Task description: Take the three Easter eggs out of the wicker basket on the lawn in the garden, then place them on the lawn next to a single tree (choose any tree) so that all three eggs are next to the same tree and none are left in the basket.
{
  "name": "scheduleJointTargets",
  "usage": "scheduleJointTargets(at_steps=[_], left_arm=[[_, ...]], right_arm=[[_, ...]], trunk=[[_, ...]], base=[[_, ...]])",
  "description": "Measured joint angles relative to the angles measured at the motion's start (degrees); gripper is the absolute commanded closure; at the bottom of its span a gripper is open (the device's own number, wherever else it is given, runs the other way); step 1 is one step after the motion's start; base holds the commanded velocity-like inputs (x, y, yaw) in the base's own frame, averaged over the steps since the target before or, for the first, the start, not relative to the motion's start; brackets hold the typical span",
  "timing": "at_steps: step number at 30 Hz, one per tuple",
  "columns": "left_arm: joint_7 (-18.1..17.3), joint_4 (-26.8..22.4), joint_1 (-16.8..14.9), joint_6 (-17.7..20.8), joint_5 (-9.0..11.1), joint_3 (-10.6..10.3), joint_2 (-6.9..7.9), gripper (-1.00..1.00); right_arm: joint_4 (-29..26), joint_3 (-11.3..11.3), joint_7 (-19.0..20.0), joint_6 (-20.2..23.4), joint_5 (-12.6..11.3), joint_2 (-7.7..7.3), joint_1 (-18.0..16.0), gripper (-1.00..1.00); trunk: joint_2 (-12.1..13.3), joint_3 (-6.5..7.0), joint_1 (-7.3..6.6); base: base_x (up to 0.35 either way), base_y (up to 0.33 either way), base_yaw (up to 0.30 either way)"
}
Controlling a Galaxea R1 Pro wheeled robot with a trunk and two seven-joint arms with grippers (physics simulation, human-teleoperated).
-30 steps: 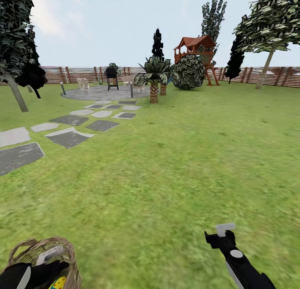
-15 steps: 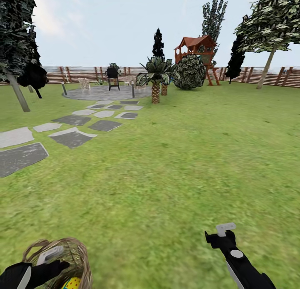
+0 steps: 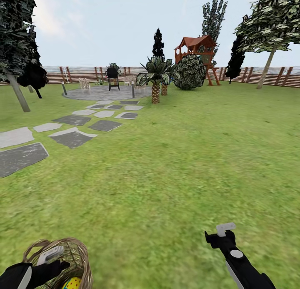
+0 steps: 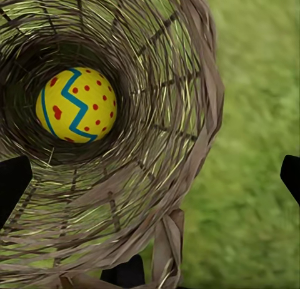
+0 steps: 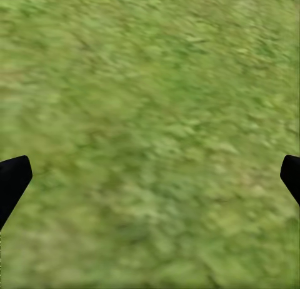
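Egg (image 4: 76, 105) in basket (image 4: 156, 195) bottom, under left jaws, both tips apart

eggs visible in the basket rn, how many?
1. One yellow egg with a blue zigzag and red dots lies at the bottom of the round brown wicker basket. The basket walls may hide others.

The wicker basket (image 4: 181, 101) is showing rough, light brown woven strands; the Easter egg (image 4: 76, 105) inside is looking smooth and painted; the lawn (image 3: 179, 155) is appearing matt, mottled green
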Motion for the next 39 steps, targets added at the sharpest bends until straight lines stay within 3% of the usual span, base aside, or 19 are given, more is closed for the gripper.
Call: scheduleJointTargets(at_steps=[7, 9, 15, 17, 26, 39], left_arm=[[0.00, 0.04, 0.01, 0.01, -0.07, -0.05, 0.05, -1.00], [-0.03, -0.18, 0.01, 0.02, -0.21, 0.02, 0.72, -1.00], [-0.50, 0.24, 0.01, 0.14, -0.71, -0.43, 4.57, -1.00], [-0.54, 0.30, 0.02, 0.18, -0.92, -0.53, 5.01, -1.00], [-0.38, 0.34, 0.02, 0.12, -1.26, -0.61, 4.74, -1.00], [-0.22, 0.46, 0.00, 0.09, -1.27, -0.68, 3.50, -1.00]], right_arm=[[0.01, 0.09, 0.00, 0.00, 0.23, 0.16, -0.01, -1.00], [0.01, 0.10, 0.00, 0.00, 0.39, 0.18, -0.01, -1.00], [0.01, 0.07, -0.05, 0.00, 0.15, 0.42, -0.01, -1.00], [-0.06, 0.03, -0.07, 0.00, 0.07, 0.38, -0.01, -1.00], [-0.74, -0.08, -0.08, 0.00, -0.06, -0.08, -0.01, -1.00], [-1.05, -0.04, -0.01, 0.00, -0.01, -0.17, 0.00, -1.00]], trunk=[[0.00, 0.00, 0.00], [0.00, 0.00, 0.00], [0.00, 0.00, 0.00], [0.00, 0.00, 0.00], [0.00, 0.00, 0.00], [0.00, 0.00, -0.03]], base=[[0.000, 0.000, 0.184], [0.000, 0.000, 0.285], [0.000, 0.000, 0.289], [0.000, 0.000, 0.290], [0.015, 0.000, 0.281], [0.289, -0.083, 0.135]])
